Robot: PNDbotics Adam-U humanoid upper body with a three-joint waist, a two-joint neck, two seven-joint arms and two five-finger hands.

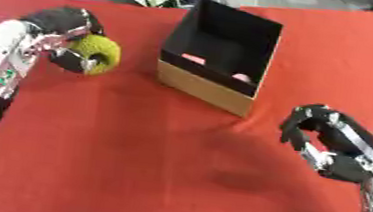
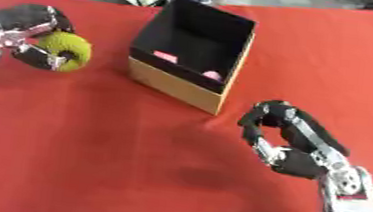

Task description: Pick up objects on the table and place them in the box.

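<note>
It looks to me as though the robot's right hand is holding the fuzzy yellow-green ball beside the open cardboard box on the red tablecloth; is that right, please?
Not quite: the left hand holds the fuzzy yellow-green ball, as the left eye view shows. The right hand is curled and holds nothing. The ball is indeed beside the open cardboard box on the red tablecloth.

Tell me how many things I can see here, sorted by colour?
Yellow-green: 1, a round fuzzy object held in the left hand.
Pink: 2, small pieces inside the box.
Black and tan: 1, the box itself.
Total: 4.
The right hand holds nothing.
</note>
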